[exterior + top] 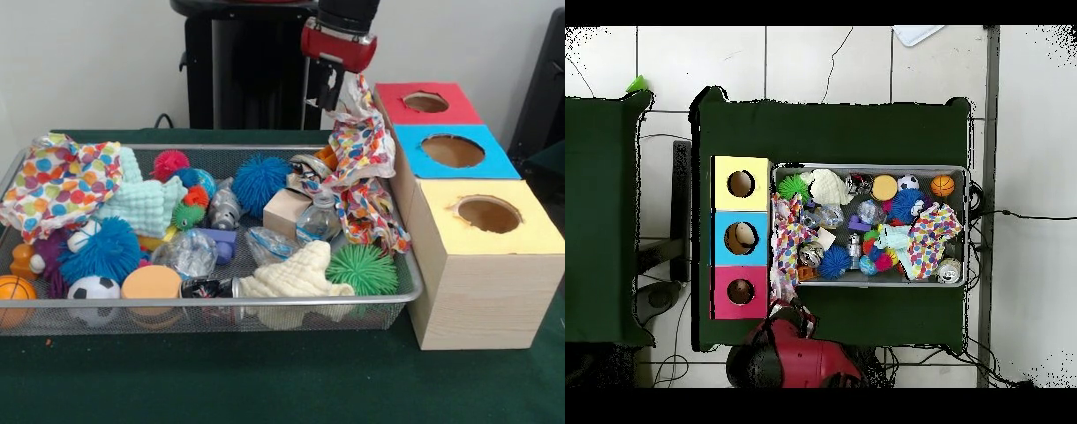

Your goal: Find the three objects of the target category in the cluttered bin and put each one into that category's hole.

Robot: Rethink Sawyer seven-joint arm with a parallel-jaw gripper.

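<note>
So the gripper [340, 88], closed on a dotted cloth [362, 150], holds it draped at the bin's [402, 296] 1 o'clock corner beside the red box [424, 110]; cloth's light, floppy, prob. snags, so pinch a bunched fold.

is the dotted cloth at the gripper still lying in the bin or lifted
Lifted at one end: the gripper is shut on the dotted cloth, which hangs down from it, its lower end trailing in the bin beside the boxes.
</note>
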